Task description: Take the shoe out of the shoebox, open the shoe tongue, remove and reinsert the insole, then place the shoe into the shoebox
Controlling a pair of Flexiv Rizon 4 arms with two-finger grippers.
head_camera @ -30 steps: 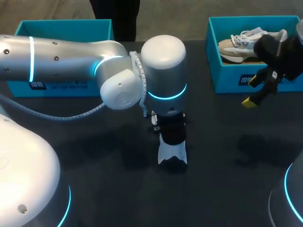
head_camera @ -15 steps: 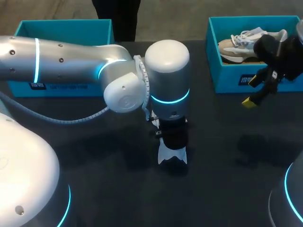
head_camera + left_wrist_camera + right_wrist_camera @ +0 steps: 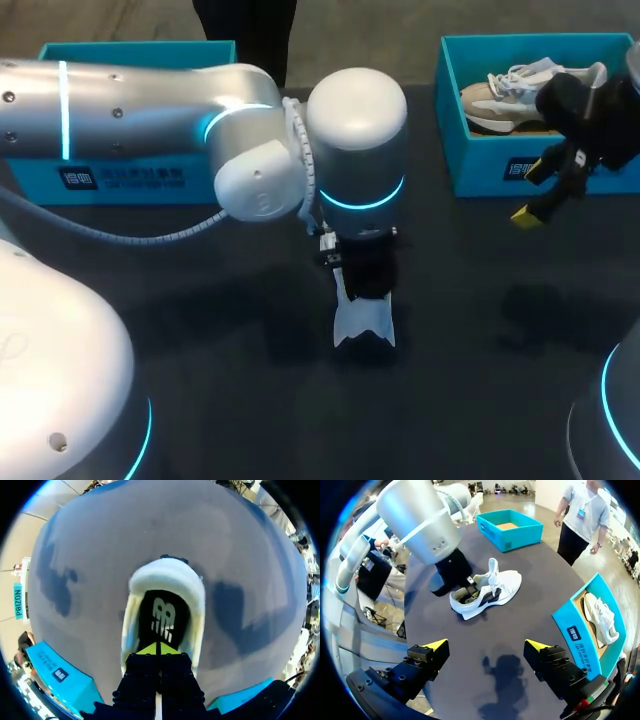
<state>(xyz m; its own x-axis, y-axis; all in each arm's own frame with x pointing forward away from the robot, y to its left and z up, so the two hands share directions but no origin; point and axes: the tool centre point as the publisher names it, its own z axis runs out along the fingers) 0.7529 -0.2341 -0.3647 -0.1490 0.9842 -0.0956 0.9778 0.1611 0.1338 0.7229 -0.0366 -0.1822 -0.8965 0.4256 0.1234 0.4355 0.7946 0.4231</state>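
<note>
Obs, this moment:

- L arm (image 3: 150,110) comes in from my left and reaches to mid table (image 3: 200,380). Its wrist stands straight above the shoe (image 3: 365,325), gripper pointing down into the shoe's opening.
- L gripper (image 3: 160,649): the 2 yellow tips are pressed together, edge to edge, w/ no gap showing. They sit just over the heel end of the black insole (image 3: 165,617), which lies flat inside the shoe. Can't tell if a thin edge of the insole is caught btwn them.
- The shoe is white, out of the box, on its sole at mid table, well apart from both boxes. The R wrist cam shows its tongue sticking up, w/ the L gripper's black body right at the opening.
- R gripper (image 3: 533,192): fingers spread wide, nothing btwn them. It hovers above bare table just beside the front wall of the R shoebox (image 3: 480,170), touching nothing.
- R shoebox is teal and open-topped, at the far R corner, w/ a 2nd pale shoe (image 3: 510,95) lying inside.
- L shoebox (image 3: 130,175) is teal too, at the far L, partly hidden behind my L arm.
</note>
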